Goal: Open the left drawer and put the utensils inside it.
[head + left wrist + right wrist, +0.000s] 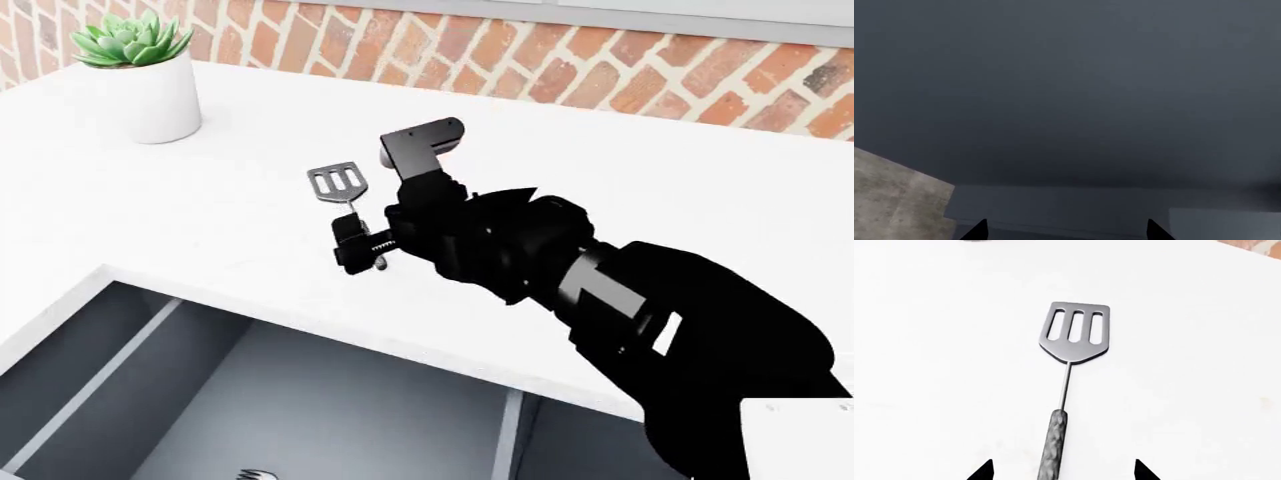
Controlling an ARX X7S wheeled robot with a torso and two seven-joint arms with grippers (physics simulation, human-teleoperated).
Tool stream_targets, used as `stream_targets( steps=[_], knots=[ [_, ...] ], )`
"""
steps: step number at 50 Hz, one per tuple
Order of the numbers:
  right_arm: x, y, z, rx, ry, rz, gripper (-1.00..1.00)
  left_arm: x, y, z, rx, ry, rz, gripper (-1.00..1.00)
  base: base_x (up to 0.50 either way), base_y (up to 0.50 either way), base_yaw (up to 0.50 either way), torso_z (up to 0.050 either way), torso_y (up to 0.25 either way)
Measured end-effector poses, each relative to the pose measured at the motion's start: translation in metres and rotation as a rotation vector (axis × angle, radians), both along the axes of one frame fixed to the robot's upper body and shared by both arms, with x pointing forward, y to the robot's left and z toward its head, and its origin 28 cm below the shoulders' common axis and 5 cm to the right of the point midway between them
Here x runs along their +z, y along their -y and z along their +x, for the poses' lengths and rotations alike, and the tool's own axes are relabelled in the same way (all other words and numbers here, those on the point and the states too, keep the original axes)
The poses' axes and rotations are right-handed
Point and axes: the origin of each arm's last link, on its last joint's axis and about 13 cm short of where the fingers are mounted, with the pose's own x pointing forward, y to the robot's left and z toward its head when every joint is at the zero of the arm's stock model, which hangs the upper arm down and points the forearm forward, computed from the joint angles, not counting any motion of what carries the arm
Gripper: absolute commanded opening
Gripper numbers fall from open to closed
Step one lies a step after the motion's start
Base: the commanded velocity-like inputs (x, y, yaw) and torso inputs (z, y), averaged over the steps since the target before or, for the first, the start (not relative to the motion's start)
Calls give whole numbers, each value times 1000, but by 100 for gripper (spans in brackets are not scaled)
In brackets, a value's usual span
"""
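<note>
Right now your right hand (1062, 471) sits low over the white surface (240, 215), its two black fingertips (981, 471) spread to either side of the dark textured handle of the grey metal slotted spatula (1074, 332); the handle lies between them, though you cannot tell whether either tip touches it; the spatula lies flat on the surface, its three-slot blade pointing away from the hand toward the red brick wall (601, 70); in the head view the black right arm (587, 290) reaches in from the lower right and covers most of the spatula's handle, leaving the blade clear; the wide dark slate-blue drawer (267, 400) stands pulled out below the surface's front edge, its grey interior showing a divider ridge, with a small metallic object at the bottom edge of that view, too cropped to name; a green succulent in a white pot (140, 80) stands at the far left of the surface; your left hand (1066, 231) shows only two dark fingertips set apart, facing a plain slate-blue panel (1067, 100) with nothing between them.
</note>
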Motion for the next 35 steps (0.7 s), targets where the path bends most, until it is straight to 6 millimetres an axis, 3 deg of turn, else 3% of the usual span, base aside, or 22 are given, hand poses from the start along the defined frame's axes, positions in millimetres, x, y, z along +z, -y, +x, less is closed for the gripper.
stream_targets(
  steps=[5,15,35],
  knots=[
    [4,-2,-1,11,16,-5,100,0,0,0,-2,-1,3,100,0,0,0,0,-29],
    [5,-4,-1,20,25,-3,100,-1,1,0,-7,-4,18,100,0,0,0,0,-236],
    [-1,-3,-2,85,20,-26,100,0,0,0,-8,10,8,100,0,0,0,0,0]
  ],
)
